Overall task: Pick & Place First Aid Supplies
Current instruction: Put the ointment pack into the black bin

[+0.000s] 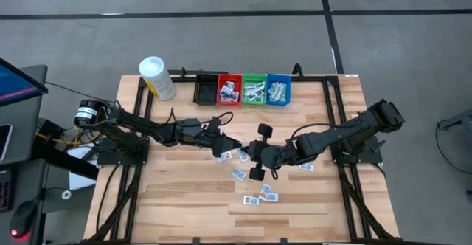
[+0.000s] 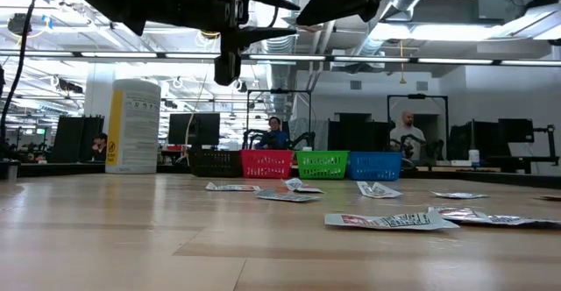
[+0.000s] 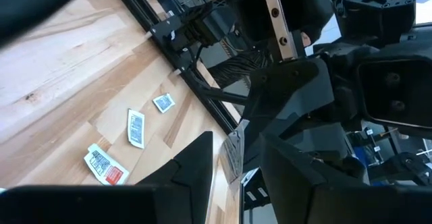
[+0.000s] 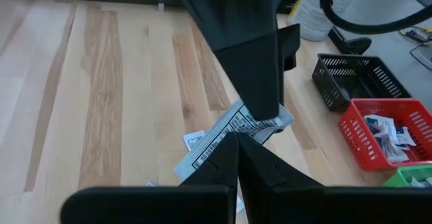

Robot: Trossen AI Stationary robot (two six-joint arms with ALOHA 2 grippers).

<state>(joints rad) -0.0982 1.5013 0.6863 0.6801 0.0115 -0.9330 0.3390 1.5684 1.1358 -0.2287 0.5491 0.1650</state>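
Wood-plank table (image 1: 184, 193), pale butcher-block grain, black frame rails around it; open workshop behind with people at desks.

Your right gripper (image 4: 237, 142) has its fingers pressed together, pinching one end of a long white packet (image 4: 229, 133). Left gripper (image 4: 260, 113) sits on the other end of that same packet, fingers partly apart and not yet clamped on it. So you've got both grippers at one packet, held by the right one above the table in front of the red bin (image 1: 229, 90). In the high view the two grippers meet nose to nose there.

Packet is a flat, thin strip with dark print, long axis running gripper to gripper, roughly level.

Loose packets (image 1: 259, 196) lie flat on the wood farther out from the red bin, small white squarish pieces with blue or red print, scattered, mostly apart from each other.

Red bin, green bin (image 1: 254, 89) and blue bin (image 1: 278, 89) are plastic mesh baskets in a row, each with packets inside. Black bin (image 1: 206, 88) is just beside the red one. White-capped yellow bottle (image 1: 157, 77) stands upright past the black bin.
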